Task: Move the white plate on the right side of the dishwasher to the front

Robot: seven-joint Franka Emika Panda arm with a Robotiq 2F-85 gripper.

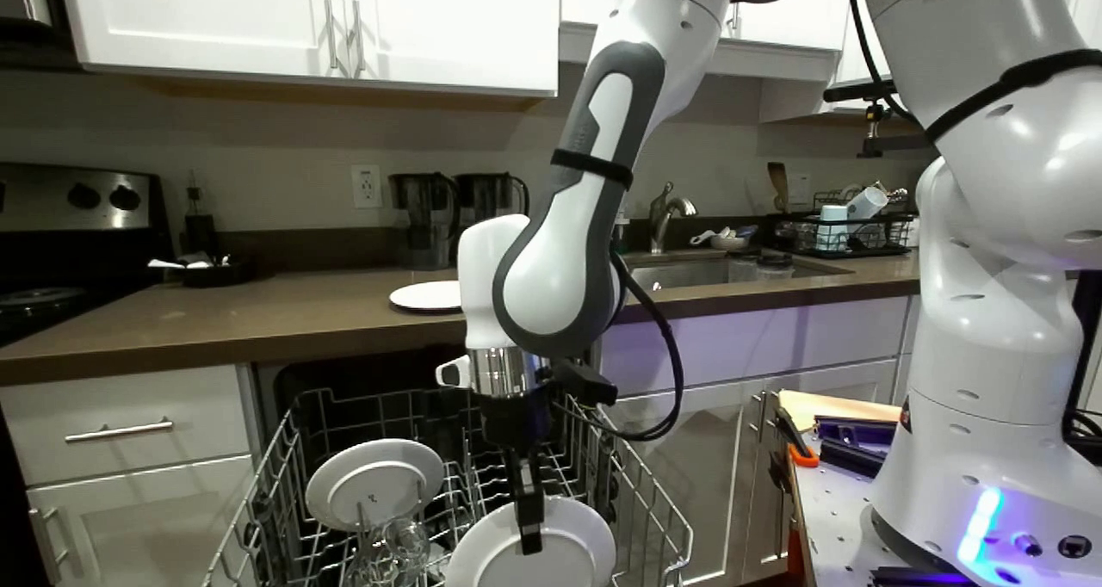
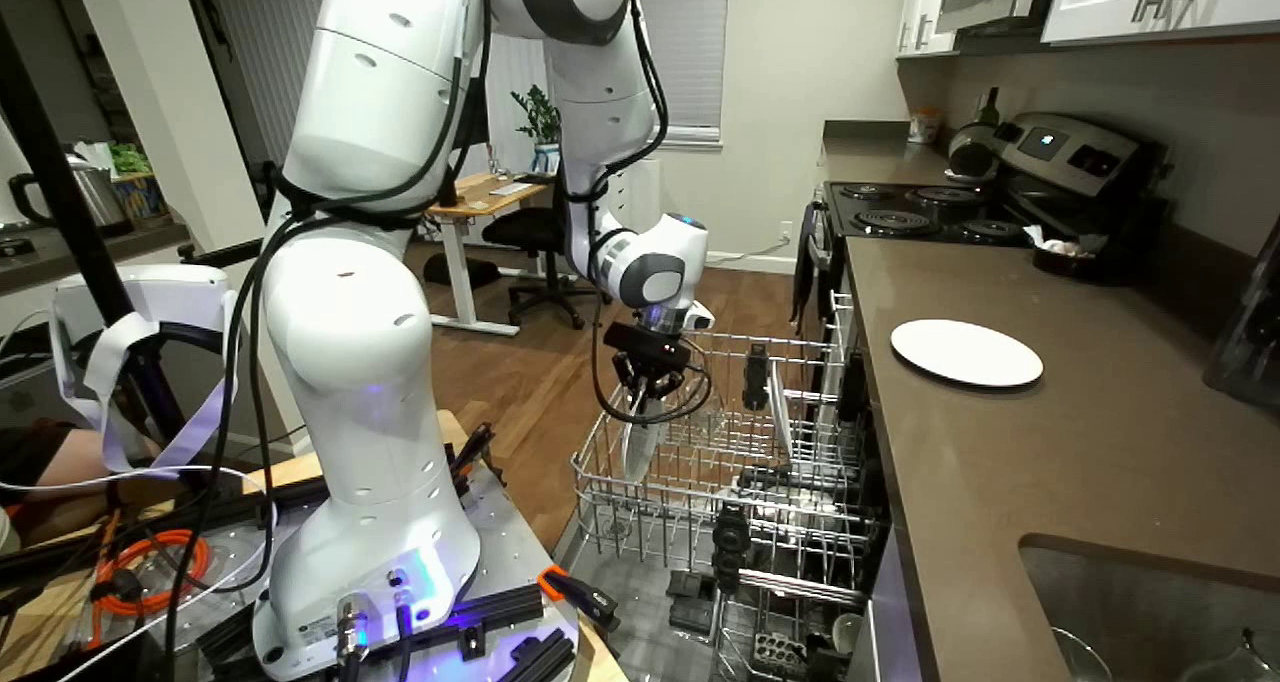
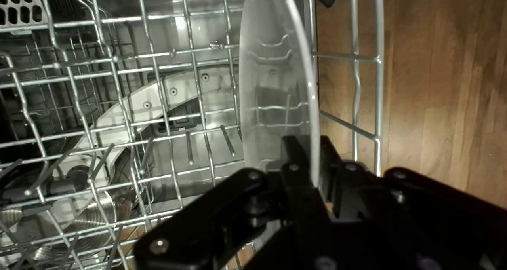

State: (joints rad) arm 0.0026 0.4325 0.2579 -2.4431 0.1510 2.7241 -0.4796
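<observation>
The white plate [image 1: 568,561] stands nearly upright at the near right of the dishwasher's wire rack [image 1: 676,509]. In an exterior view the plate [image 2: 640,442] shows almost edge-on near the rack's outer end. My gripper [image 1: 529,531] points down over the plate's upper rim, one finger on each face. In the wrist view the plate [image 3: 273,88] runs up from between the fingers [image 3: 310,145], which are closed on its rim, beside the rack's outer rail. I cannot tell whether its lower edge touches the rack [image 2: 700,499]. The dishwasher's interior is largely visible.
A second white plate [image 1: 379,475] stands in the rack's left part, with clear glasses [image 1: 400,544] in front. A flat white plate [image 2: 966,352] lies on the brown countertop [image 2: 1000,462]. Upright tines [image 3: 190,147] line the rack floor.
</observation>
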